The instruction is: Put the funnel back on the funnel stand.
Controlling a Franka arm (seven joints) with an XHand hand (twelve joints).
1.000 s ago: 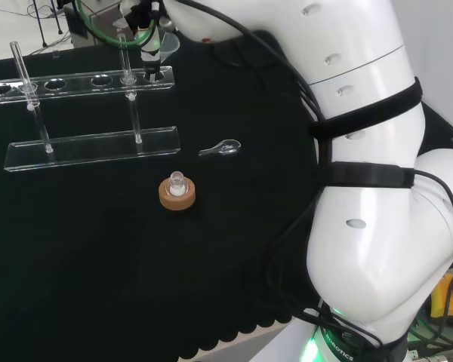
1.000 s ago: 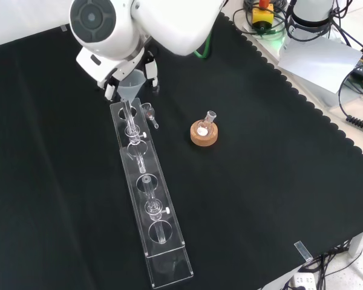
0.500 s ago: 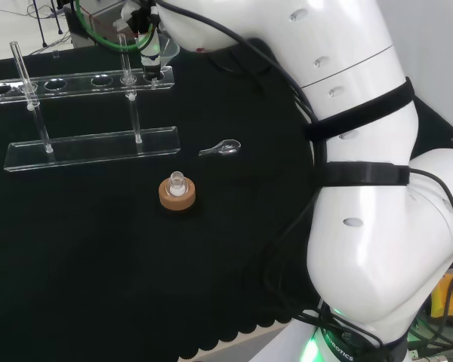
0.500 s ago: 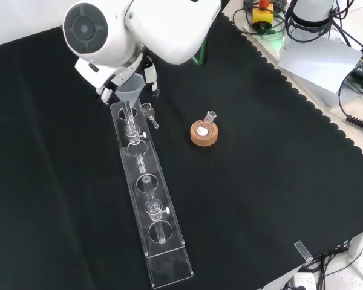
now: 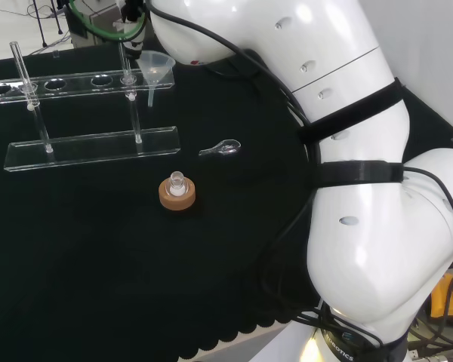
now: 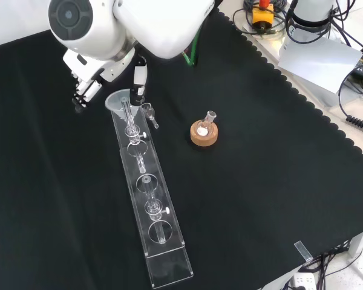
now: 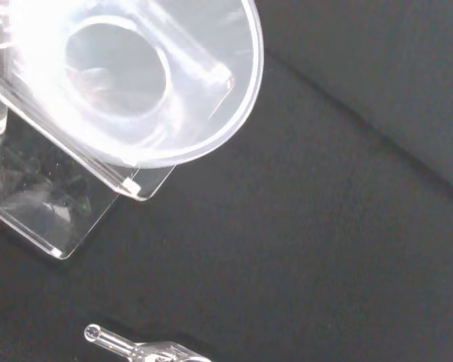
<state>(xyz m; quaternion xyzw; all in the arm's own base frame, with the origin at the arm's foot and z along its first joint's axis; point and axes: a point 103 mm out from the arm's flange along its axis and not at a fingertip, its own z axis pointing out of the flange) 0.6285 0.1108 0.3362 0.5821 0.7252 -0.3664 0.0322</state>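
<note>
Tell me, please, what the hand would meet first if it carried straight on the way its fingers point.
Probably the funnel or its stand: the hand points at a slant toward them, though depth is unclear.

Glossy white arm (image 5: 362, 226) links, black bands, small oval screw recesses, round grey cap (image 6: 68, 12), black cables, green hose.

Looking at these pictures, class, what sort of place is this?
Probably a chemistry lab bench: a clear funnel sits in a clear rack, and a small flask rests on a cork ring on black cloth.
</note>
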